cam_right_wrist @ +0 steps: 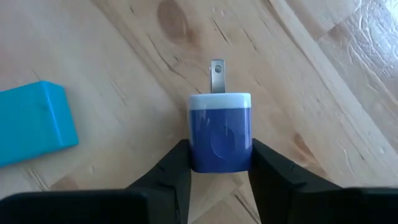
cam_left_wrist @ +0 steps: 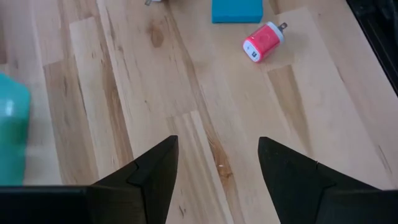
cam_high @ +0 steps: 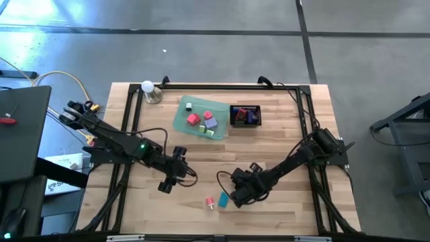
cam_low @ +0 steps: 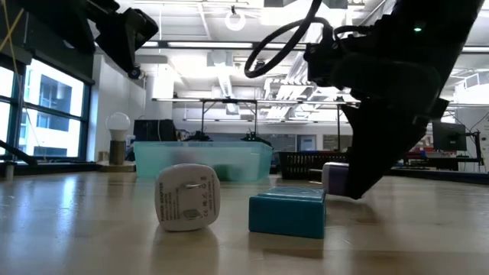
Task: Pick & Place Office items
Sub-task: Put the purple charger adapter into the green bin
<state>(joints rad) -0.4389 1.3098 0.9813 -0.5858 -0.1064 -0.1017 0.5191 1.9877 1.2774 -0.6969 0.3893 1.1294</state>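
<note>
Our right tool (cam_right_wrist: 219,163) pinches the blue plug (cam_right_wrist: 220,132) only at its base; we risk it slipping. Left tool (cam_left_wrist: 217,171) stands apart.

**Low across the tabletop**

A pink and white plug adapter (cam_low: 188,197) lay beside a teal block (cam_low: 288,211). Behind them a dark gripper (cam_low: 359,179) reached down to a pale purple item (cam_low: 335,176). Farther back stood a translucent tray (cam_low: 202,160), a mesh basket (cam_low: 304,164) and a lamp bulb (cam_low: 118,123).
</note>
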